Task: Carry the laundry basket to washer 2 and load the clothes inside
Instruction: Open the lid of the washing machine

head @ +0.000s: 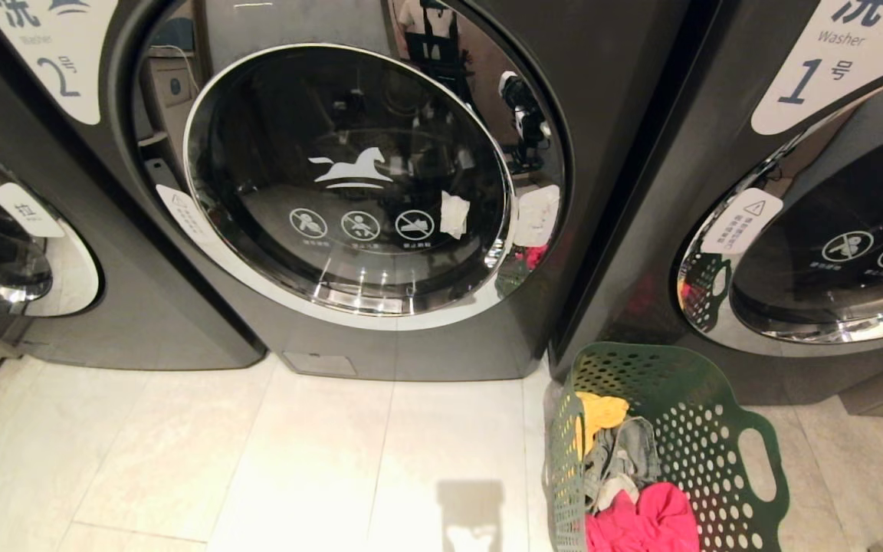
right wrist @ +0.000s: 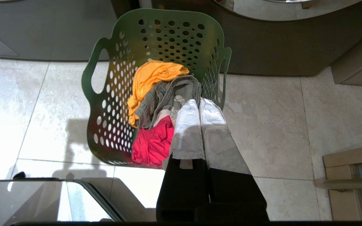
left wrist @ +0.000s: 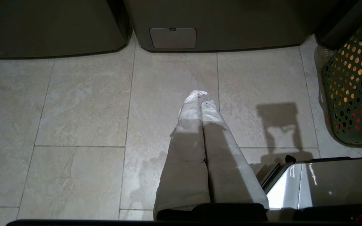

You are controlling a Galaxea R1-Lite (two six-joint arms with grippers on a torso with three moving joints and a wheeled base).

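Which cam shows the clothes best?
Right wrist view: the clothes lie in the laundry basket, partly behind the right pincer, all three visible. Head view shows them partly, at the frame edge. Left wrist view shows only specks through the holes.

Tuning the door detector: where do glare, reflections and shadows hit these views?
Head view: washer 2's glass door mirrors the room, and a shadow lies on the floor tiles. Left wrist view: dim, the shut left pincer over a shadow. Right wrist view: bright glare on the tiles left of the laundry basket; the right pincer is shut.
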